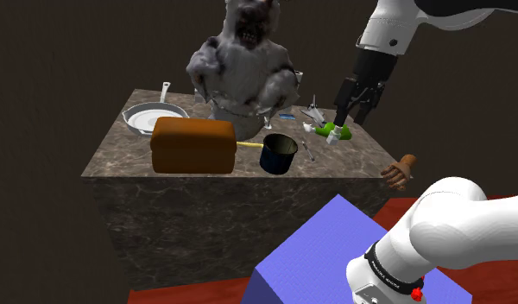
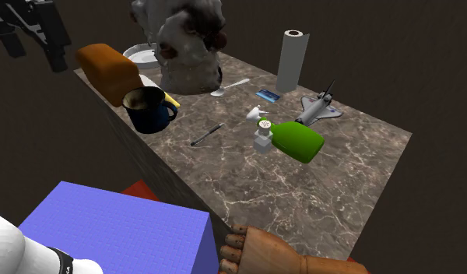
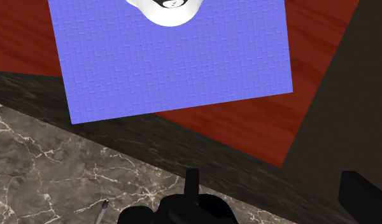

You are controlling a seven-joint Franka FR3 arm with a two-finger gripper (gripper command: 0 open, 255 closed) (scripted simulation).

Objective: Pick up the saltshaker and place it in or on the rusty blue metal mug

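One marble-patterned table [image 2: 317,194] stands on a red floor [image 1: 499,250] among dark brown walls, with the violet-blue stand [image 2: 123,233] at its near edge. One saltshaker [image 2: 262,138], pale grey, stands upright mid-table with its long axis vertical and its perforated cap pointing up, just beside one green bottle [image 2: 300,142] lying on its side. One dark blue mug [image 2: 150,123] stands mouth up near the table edge, well apart from the shaker; one pen [image 2: 206,134] lies between them. Also present, one each: bread loaf [image 2: 107,70], pan [image 1: 152,117], spoon [image 2: 228,87], paper roll [image 2: 292,61], toy shuttle [image 2: 319,107], grey monster figure [image 2: 187,43]. The gripper [image 1: 353,115] hangs high by the table's near edge, its fingers apart and clasping nothing.
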